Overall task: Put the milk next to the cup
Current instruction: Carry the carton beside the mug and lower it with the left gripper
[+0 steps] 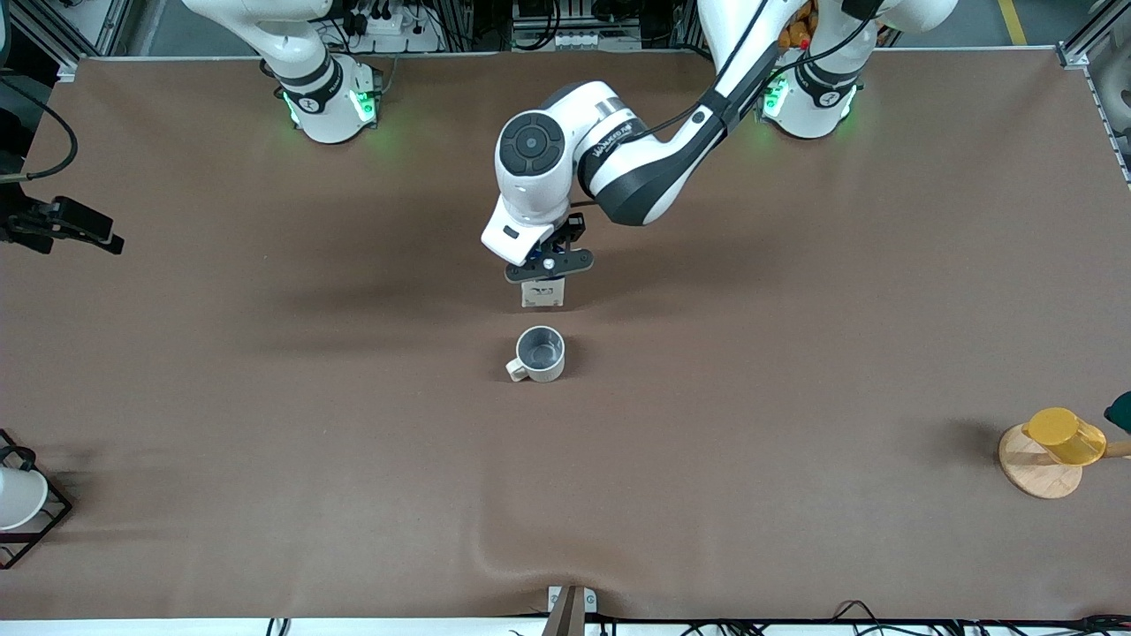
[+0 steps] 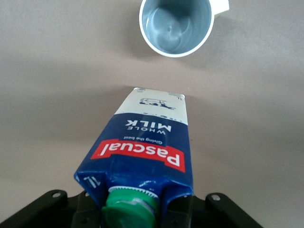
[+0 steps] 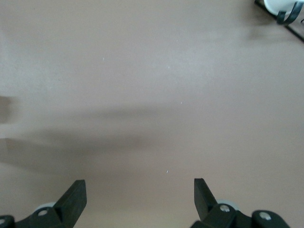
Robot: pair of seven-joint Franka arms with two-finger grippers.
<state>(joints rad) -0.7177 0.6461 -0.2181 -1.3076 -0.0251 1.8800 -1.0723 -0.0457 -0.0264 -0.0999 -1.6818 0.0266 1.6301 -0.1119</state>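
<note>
I am counting one milk carton and three cups, one of them near the milk. The milk is dark blue on its upper part and white toward its base, with a red label band and a round green cap at the top; a small cow drawing is showing on the white part. It is held upright just above the brown table, just beside the cup and farther from the front camera than it, a narrow strip of cloth showing between them.

My left gripper is sitting on top of the milk, its fingers pinching the carton near the gable.

The cup near the milk is beige with a grey inside and a small loop handle.

My right gripper is waiting with its fingers spread wide over bare cloth, well apart from the cup, toward the right arm's end of the table.
</note>
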